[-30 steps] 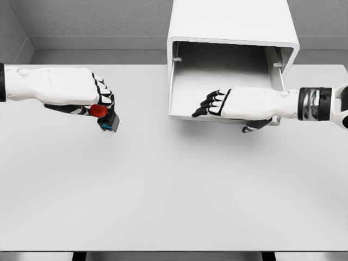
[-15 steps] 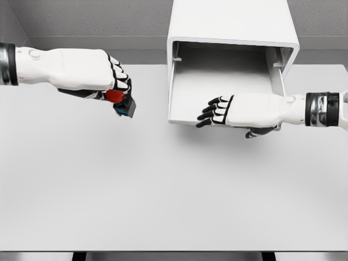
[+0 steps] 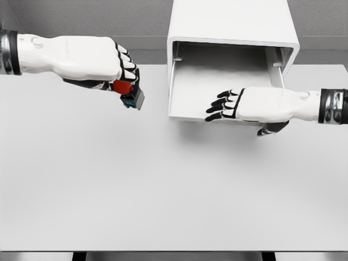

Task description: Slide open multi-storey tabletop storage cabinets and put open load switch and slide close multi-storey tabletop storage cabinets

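A wide white table [image 3: 163, 196] fills most of the view. Its surface is smooth and matte, with soft grey shadows on it. Behind the table stands a grey wall [image 3: 81, 16] with a rough, grainy texture, and a paler band runs along its base. At the bottom edge, below the front of the table, dark table supports [image 3: 79, 256] show against a grey floor. The light is even and diffuse.

A plain white table [image 3: 163, 190] carries the white cabinet [image 3: 234, 22] at its far edge.
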You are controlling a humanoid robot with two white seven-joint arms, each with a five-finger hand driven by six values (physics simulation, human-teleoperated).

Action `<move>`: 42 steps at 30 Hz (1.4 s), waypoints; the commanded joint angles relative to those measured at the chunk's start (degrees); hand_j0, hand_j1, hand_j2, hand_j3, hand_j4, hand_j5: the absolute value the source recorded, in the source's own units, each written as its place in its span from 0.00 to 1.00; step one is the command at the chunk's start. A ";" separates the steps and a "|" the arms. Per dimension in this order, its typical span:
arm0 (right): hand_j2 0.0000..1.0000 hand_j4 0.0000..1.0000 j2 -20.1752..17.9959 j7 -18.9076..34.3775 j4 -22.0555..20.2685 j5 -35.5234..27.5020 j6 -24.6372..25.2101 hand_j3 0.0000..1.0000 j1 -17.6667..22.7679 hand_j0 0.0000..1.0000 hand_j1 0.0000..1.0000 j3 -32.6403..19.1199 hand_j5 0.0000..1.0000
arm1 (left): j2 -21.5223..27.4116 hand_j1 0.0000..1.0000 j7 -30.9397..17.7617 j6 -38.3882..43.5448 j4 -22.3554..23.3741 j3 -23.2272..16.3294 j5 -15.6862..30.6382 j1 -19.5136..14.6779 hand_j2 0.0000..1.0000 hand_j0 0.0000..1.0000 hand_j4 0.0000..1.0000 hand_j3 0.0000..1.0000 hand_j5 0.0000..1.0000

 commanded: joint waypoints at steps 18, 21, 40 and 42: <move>1.00 1.00 3.02 -0.08 3.60 -3.90 3.76 1.00 -4.74 1.00 1.00 7.21 1.00 | 1.68 0.46 0.01 0.17 0.00 0.15 1.73 -1.67 0.46 0.46 0.46 0.46 0.46; 1.00 1.00 8.47 -0.08 12.65 -3.98 12.13 1.00 -9.05 1.00 1.00 9.92 1.00 | 1.59 0.46 0.01 0.17 0.09 0.15 1.73 -1.67 0.46 0.46 0.46 0.46 0.46; 1.00 1.00 5.22 -0.08 9.58 -3.63 1.93 1.00 -9.05 1.00 1.00 12.04 1.00 | 1.59 0.46 0.01 0.17 0.00 0.15 1.82 -2.11 0.46 0.46 0.46 0.46 0.46; 1.00 1.00 5.13 -0.08 9.49 -3.63 1.67 1.00 -8.70 1.00 1.00 11.51 1.00 | 1.59 0.46 0.01 0.17 0.00 0.15 1.82 -2.11 0.46 0.46 0.46 0.46 0.46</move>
